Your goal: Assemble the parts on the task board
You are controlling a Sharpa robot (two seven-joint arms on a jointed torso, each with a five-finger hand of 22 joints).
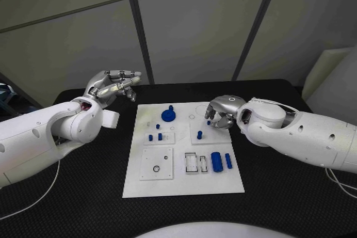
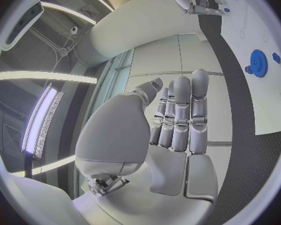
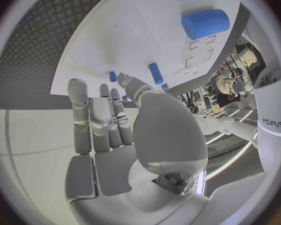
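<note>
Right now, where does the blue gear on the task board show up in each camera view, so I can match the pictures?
Head view: the blue gear sits near the task board's far edge, left of the right hand.
Left wrist view: the blue gear is at the circle's right rim, on the white board.
Right wrist view: I cannot find it.
Shared landmark: the large blue cylinder, in the head and right wrist views.

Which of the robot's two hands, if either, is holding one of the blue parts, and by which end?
Neither. The left hand is raised beside the task board, fingers extended, holding nothing; the right hand hovers over the board, nothing in it.
</note>
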